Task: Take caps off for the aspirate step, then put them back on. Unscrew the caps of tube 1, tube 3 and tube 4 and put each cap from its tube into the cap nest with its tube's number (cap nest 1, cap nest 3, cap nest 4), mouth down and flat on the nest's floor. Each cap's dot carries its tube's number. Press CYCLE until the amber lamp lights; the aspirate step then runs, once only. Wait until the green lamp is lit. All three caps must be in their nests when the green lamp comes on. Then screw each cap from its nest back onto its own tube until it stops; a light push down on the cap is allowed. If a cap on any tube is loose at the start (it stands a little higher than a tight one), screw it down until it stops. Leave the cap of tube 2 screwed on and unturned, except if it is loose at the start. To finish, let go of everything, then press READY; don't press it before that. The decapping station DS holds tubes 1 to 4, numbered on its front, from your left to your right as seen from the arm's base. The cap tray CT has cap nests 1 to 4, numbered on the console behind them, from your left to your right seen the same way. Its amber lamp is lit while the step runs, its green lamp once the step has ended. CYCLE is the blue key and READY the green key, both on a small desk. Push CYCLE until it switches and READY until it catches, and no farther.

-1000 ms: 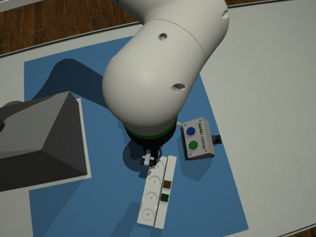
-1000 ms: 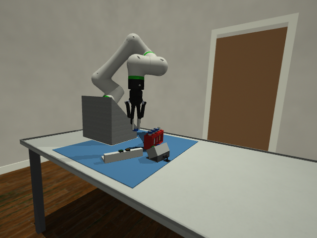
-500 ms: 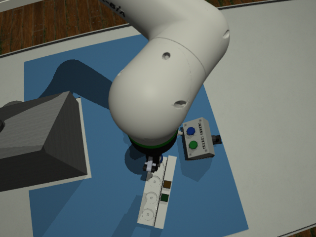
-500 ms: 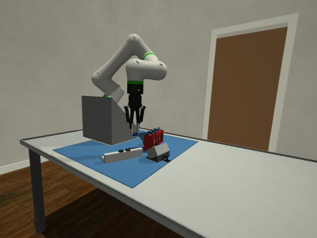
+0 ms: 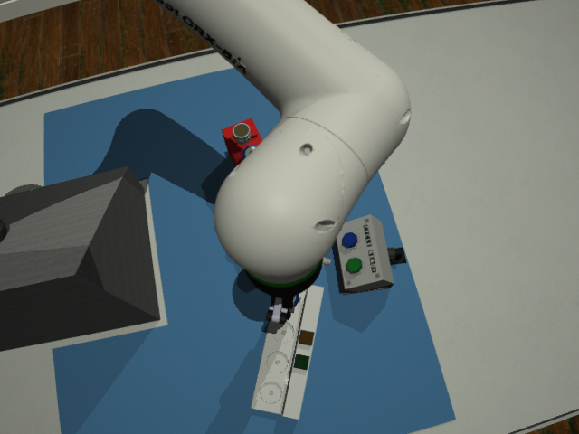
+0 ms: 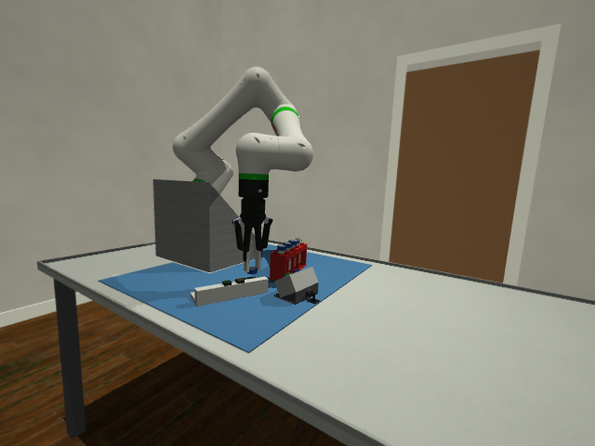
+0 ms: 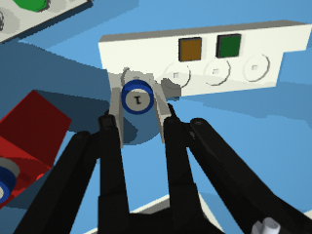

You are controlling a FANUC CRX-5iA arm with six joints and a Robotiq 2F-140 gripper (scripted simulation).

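Observation:
My gripper is shut on a blue cap whose grey dot reads 1. It holds the cap just above the leftmost nest at the end of the white cap tray. The other three nests are empty. The amber lamp and green lamp look dim. The red decapping station is mostly hidden by the arm. One tube stands open at its end.
The key desk with the blue key and green key stands right of the tray. A large grey block stands to the left. All rest on a blue mat.

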